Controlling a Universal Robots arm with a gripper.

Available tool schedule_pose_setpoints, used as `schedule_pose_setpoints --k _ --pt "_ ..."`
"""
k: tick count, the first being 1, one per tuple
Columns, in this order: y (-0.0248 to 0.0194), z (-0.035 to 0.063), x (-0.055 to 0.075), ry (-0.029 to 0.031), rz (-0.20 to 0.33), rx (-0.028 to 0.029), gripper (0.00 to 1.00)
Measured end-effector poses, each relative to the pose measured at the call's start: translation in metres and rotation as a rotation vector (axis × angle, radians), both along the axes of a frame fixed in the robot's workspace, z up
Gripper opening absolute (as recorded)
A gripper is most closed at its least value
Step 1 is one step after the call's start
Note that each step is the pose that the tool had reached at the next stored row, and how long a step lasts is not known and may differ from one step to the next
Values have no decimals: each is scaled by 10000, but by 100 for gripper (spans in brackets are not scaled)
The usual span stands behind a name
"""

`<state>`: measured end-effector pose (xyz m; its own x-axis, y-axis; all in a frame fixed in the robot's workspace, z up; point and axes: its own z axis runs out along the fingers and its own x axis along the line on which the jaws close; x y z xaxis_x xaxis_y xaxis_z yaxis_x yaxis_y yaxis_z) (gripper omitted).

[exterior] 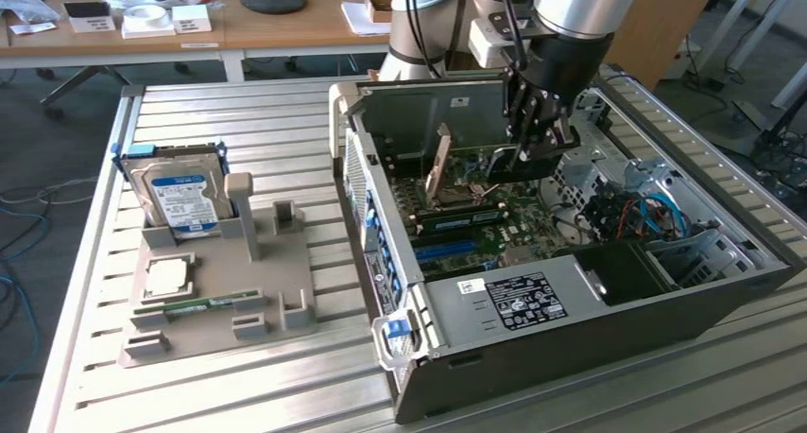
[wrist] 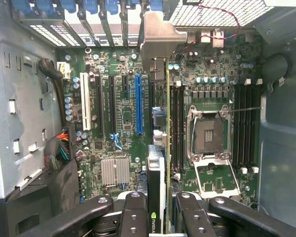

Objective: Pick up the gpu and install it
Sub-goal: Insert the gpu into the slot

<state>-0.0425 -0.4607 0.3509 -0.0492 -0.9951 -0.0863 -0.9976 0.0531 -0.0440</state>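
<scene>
One computer case (exterior: 568, 320), one graphics card (exterior: 437, 168), one hard drive (exterior: 183, 199), one memory stick (exterior: 202, 307), one processor chip (exterior: 168, 276), one grey holder (exterior: 283, 272).

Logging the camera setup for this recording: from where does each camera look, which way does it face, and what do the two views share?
Exterior view: off the arm, high up, looking down across the table into the open computer case; the arm shows, its end inside the case.
Wrist view: on the wrist, looking straight at the motherboard inside the case; the jaws show, shut on the gpu, seen edge-on.
Shared: the motherboard and its blue slot, which the exterior view also catches.
</scene>
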Motion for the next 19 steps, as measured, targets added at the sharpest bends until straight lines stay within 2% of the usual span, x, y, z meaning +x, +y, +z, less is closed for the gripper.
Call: schedule_pose_setpoints --k 5,7,10,15,19 --pt "0 -9 -89 -9 0 1 27" --pt "-8 -12 -92 -9 3 0 27" --pt "-46 -18 -92 -9 5 1 27" --pt "-49 -70 -92 -9 4 1 27" --pt "-49 -70 -92 -9 5 -1 27"
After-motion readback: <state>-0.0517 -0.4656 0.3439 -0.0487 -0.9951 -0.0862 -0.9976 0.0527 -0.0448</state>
